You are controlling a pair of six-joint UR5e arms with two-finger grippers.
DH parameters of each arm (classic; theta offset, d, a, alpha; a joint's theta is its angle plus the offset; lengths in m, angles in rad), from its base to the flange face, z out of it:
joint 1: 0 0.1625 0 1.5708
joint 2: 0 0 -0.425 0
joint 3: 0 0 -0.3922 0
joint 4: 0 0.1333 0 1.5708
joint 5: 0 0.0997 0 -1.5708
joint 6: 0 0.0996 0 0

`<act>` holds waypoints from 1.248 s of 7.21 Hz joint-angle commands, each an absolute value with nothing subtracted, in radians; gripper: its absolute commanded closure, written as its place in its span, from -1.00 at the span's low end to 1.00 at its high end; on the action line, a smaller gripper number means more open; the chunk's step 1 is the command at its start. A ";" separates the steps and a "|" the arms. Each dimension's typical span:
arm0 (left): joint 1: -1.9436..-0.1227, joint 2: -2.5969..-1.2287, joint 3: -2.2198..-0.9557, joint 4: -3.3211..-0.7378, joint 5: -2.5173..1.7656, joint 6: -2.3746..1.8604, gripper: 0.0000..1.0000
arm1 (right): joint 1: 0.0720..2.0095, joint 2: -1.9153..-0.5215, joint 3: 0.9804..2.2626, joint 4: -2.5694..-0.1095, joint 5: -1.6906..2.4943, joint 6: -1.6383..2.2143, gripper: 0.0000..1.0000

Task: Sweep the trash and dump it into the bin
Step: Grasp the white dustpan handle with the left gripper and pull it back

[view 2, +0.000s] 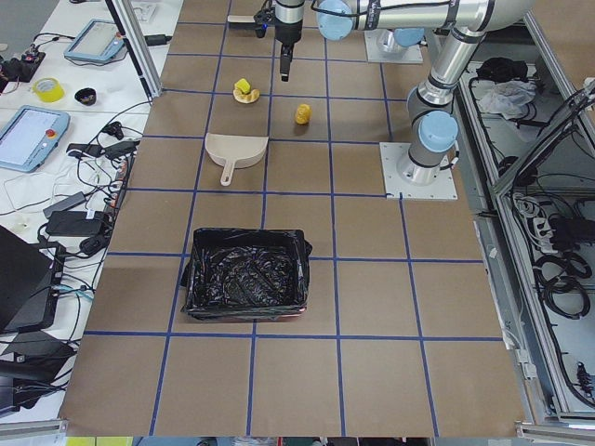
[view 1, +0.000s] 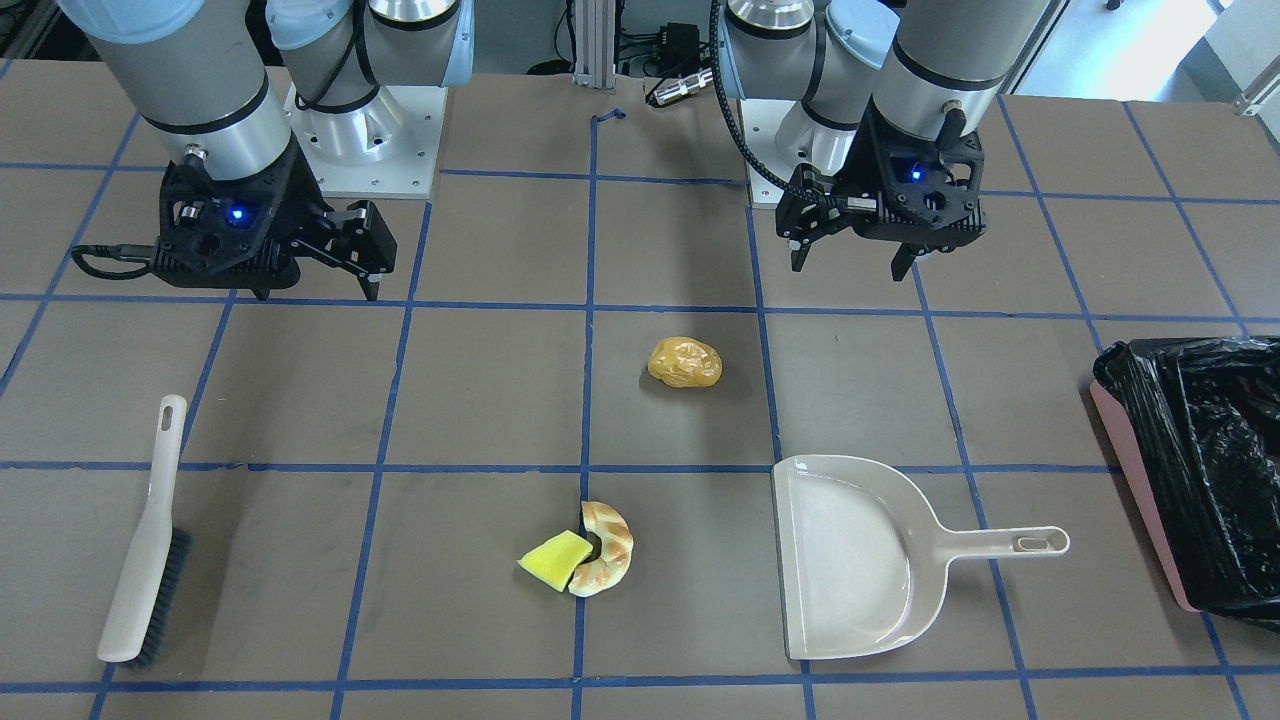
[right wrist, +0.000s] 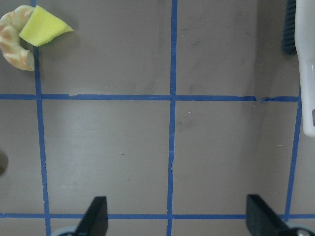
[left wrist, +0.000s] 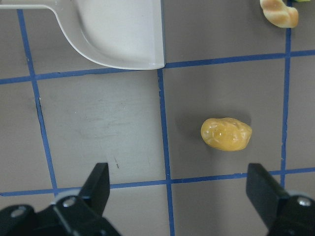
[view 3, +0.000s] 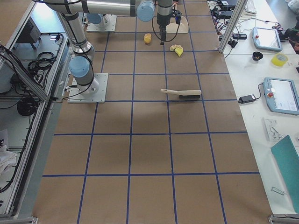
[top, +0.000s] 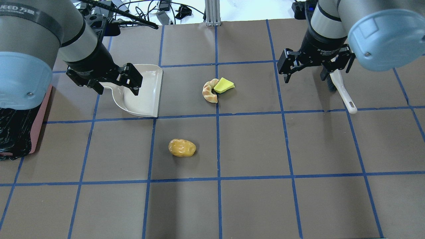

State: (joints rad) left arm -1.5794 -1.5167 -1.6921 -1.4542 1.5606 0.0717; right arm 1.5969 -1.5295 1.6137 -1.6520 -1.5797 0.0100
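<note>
Facing dustpan (view 1: pixel 850 560) lip — croissant (view 1: pixel 620 545) and wedge (view 1: pixel 555 560).

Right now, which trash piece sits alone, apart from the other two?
The glossy golden-brown blob: it lies by itself, while the tan croissant piece and the yellow-green wedge touch each other.

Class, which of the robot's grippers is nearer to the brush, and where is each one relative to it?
Right. The right gripper hangs on the brush's side of the table, closer to the robot than it. The left gripper is across the table, on the dustpan's side.
</note>
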 commanded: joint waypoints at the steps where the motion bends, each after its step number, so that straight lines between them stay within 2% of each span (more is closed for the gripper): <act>1: -1.578 -1.519 -1.690 -1.453 1.557 0.071 -1.00 | 1.597 -1.529 1.614 -1.652 -1.580 0.012 -1.00; 4: -1.550 -1.557 -1.692 -1.382 1.560 -0.058 -1.00 | 1.597 -1.529 1.617 -1.652 -1.588 0.008 -1.00; 7: -1.438 -1.606 -1.693 -1.284 1.549 -0.546 -1.00 | 1.595 -1.529 1.617 -1.652 -1.583 0.003 -1.00; 9: -1.404 -1.620 -1.689 -1.279 1.552 -0.675 -1.00 | 1.566 -1.528 1.617 -1.648 -1.588 -0.006 -1.00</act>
State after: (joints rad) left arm -1.4284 -1.6128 -1.6909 -1.2890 1.5502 -0.5916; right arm 1.5853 -1.5285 1.6163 -1.6511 -1.5871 0.0006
